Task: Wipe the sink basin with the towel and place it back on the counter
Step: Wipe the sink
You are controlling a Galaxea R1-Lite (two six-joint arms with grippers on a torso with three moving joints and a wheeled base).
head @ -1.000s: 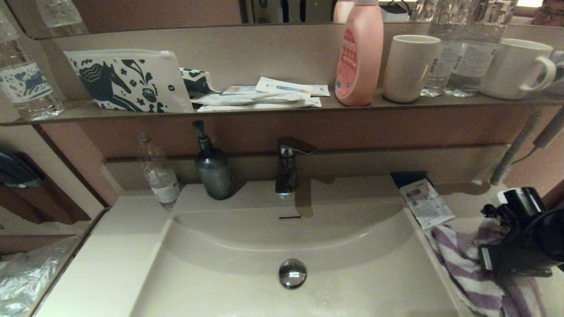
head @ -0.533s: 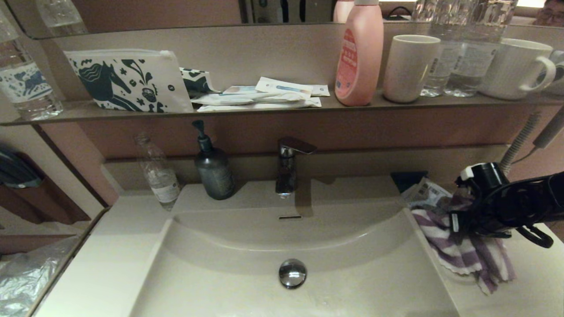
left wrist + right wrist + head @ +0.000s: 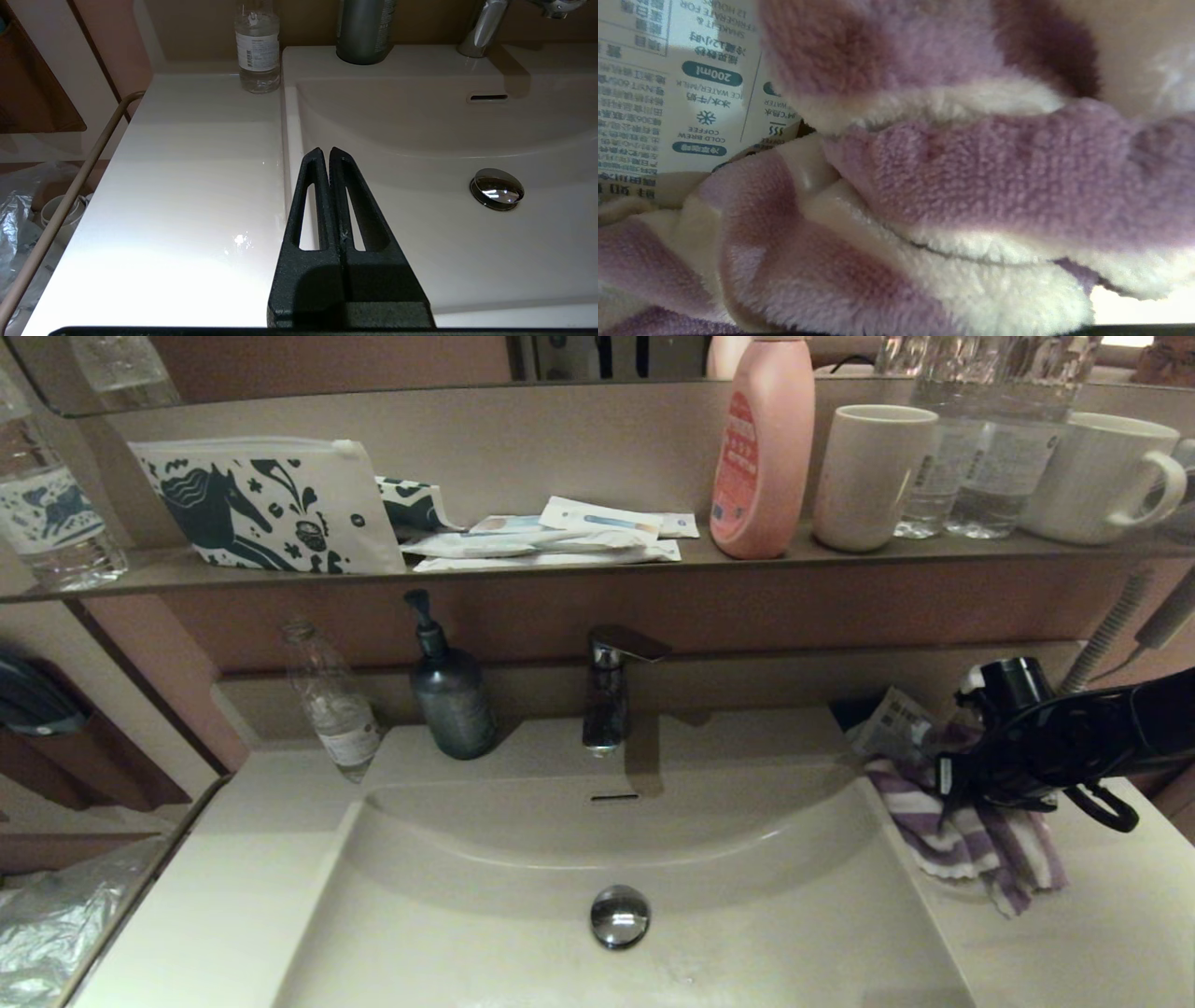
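Gripping the soft purple-and-white striped terry towel [image 3: 966,835], bunched and hanging, right of frame over the smooth cream-white counter [image 3: 1074,943].
Black right gripper [image 3: 971,784] looks clamped on its top, moving it over the counter beside the shallow cream-white sink basin [image 3: 747,915]; printed white sachet [image 3: 892,723] touches the cloth. Left gripper [image 3: 329,156] pinched closed, empty, idle over the basin's edge.

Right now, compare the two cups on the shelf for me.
The white mug has a handle on its right side and looks wider; the beige tumbler has no handle and stands taller and slimmer. The tumbler sits beside the pink bottle, the mug farther right. Both stand upright.
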